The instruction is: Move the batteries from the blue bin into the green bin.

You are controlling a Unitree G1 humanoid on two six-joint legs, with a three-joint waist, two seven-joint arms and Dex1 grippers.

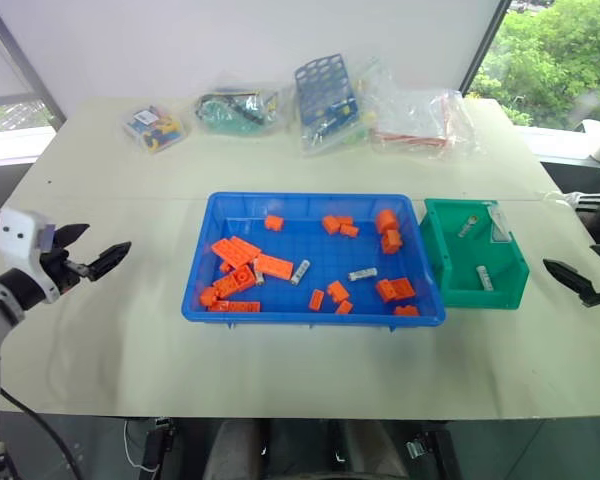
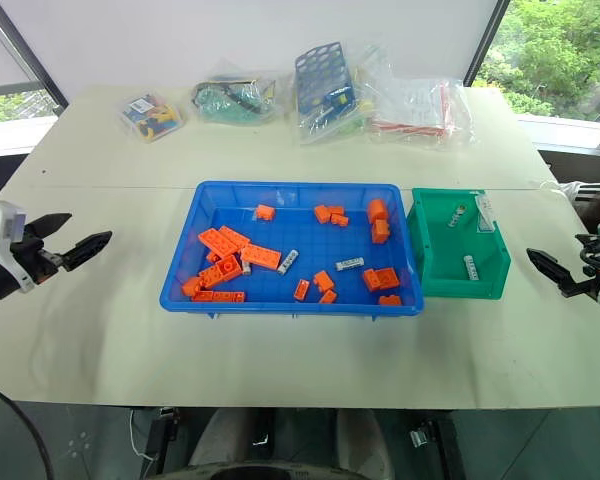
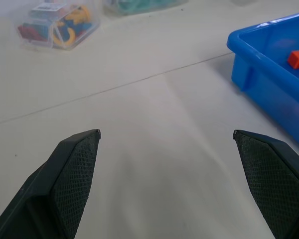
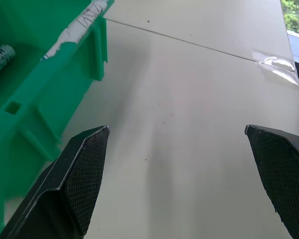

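My head pair looks forward and down over the table [image 1: 110, 340], both eyes sharing the blue bin [image 1: 310, 203] and green bin [image 1: 475, 295]. My left wrist view sits low, close by the blue bin's corner; my right wrist view sits close beside the green bin's wall

A pale cream table [image 1: 120, 330] stood before a plain white wall [image 1: 240, 40]. Windows flanked it — green trees [image 1: 560, 55] showed past the far right corner — and daylight fell evenly over the tabletop.
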